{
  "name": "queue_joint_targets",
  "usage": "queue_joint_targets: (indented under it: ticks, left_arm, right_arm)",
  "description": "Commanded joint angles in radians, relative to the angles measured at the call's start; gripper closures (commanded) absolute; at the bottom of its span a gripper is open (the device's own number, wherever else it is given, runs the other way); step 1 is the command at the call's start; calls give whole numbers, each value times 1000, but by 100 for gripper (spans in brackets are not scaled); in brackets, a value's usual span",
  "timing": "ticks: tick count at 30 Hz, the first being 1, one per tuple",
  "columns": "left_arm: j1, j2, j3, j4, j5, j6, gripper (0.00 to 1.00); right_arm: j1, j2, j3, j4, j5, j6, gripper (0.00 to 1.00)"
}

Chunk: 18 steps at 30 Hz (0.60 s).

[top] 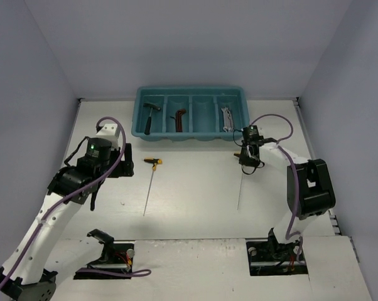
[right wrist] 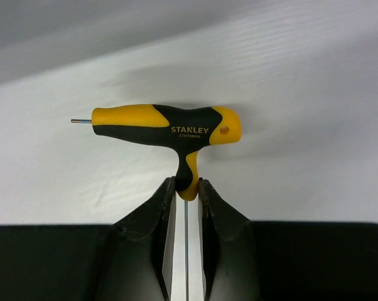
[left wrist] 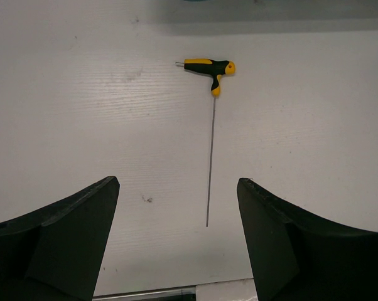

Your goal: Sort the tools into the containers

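Observation:
The teal tray [top: 190, 135] stands at the back of the table. Its compartments hold a hammer [top: 149, 116], dark hex keys [top: 179, 118] and a silver wrench [top: 226, 118]; one is empty. A yellow-black T-handle driver [top: 152, 163] lies on the table left of centre and shows in the left wrist view [left wrist: 209, 68]. My left gripper [left wrist: 176, 207] is open above its shaft tip. My right gripper [right wrist: 187, 188] is shut on the stem of a second T-handle driver [right wrist: 170, 125], near the tray's right front [top: 245, 157]; its thin shaft [top: 240, 188] points toward me.
White table with grey walls on three sides. The arm bases and cable cut-outs [top: 113, 257] sit at the near edge.

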State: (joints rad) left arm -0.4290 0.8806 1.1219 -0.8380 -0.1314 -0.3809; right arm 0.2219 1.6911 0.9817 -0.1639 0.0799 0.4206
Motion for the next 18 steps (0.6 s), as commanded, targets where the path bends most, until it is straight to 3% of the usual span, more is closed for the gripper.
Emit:
queue_joint_targets:
  ticks: [1, 5, 8, 18]
  left_arm:
    - [1, 48, 88, 20, -9, 26, 27]
    - [3, 72, 108, 17, -19, 43, 27]
    - [4, 82, 108, 18, -13, 40, 27]
    - [4, 102, 57, 16, 39, 10, 27]
  right_arm:
    - [182, -235, 19, -57, -35, 59, 100]
    - [247, -319, 88, -60, -51, 111, 100]
    - [259, -284, 237, -60, -68, 88, 100]
    - [207, 231, 871, -54, -174, -68, 100]
